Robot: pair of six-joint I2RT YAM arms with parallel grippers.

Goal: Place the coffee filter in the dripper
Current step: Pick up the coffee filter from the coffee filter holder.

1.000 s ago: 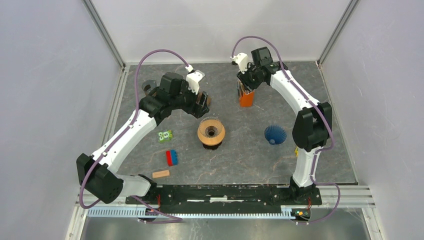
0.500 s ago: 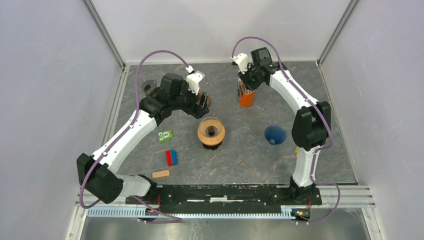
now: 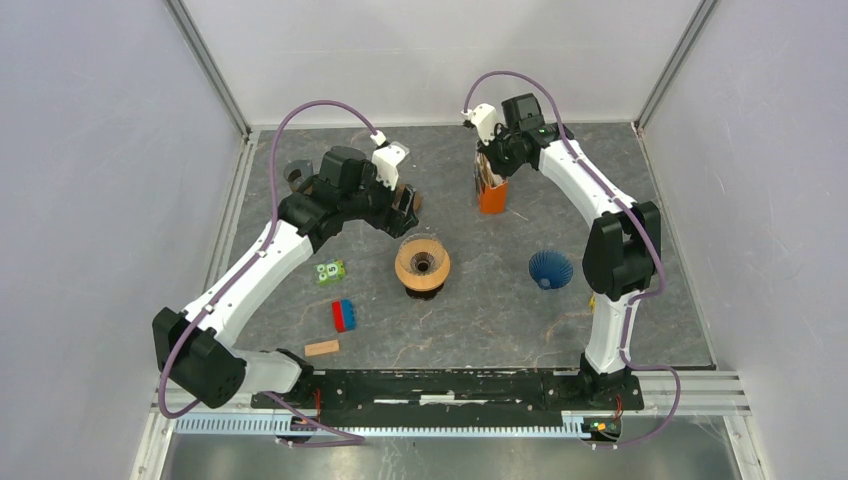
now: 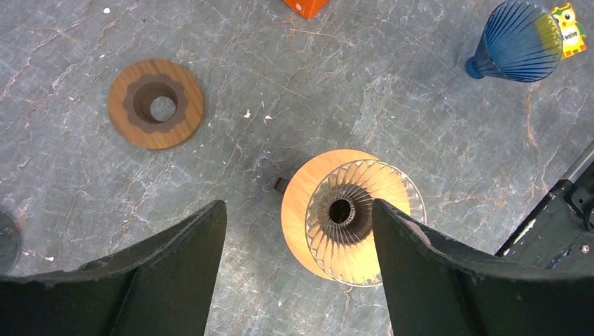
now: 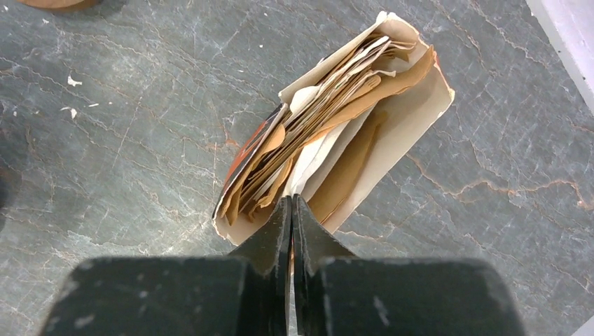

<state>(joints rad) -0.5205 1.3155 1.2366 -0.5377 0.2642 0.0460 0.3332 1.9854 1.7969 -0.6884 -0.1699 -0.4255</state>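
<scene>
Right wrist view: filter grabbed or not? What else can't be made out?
Right wrist: the right gripper is shut at the near rim of the filter box. Its own fingers hide whether a filter is pinched between them.
Top external: the right wrist and its camera cover that same contact.
Left wrist: a dark object is cut off by the left edge, so it cannot be identified.

The left arm (image 3: 262, 262) and right arm (image 3: 580, 178) are both wearing white shells over chunky black joints — a purple cable (image 3: 330, 100) is looping along each, and the fingers (image 4: 161, 280) are showing rough matte black.
</scene>
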